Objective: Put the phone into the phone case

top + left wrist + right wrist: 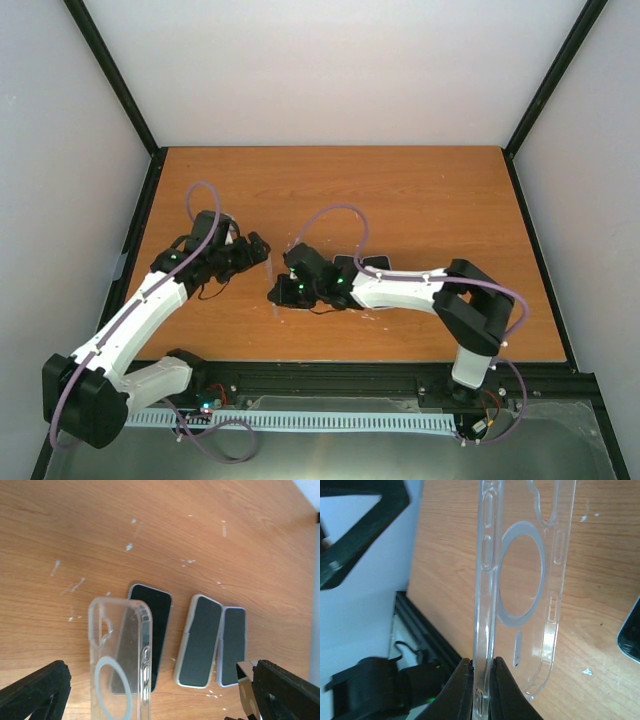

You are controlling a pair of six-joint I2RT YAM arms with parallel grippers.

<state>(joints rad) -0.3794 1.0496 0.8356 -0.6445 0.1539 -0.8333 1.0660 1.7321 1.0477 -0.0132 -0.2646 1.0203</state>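
- Right tool [480, 677] is clamped tight on the clear phone case [520, 580] by its edge, holding it upright.
- Left tool [157, 695] gapes wide, empty.
- Phone [159, 620] lies flat on the desk [150, 530], just behind the case.

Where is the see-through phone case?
The right tool pinches the clear case by its edge; the left wrist view shows it in front of the leftmost phone.

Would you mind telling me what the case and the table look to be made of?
The table has a wood-look surface, probably laminate: orange-brown grain, smooth, with small white scuffs. The case looks like clear, glossy plastic, perhaps flexible: the table shows through it and its edges catch the light.
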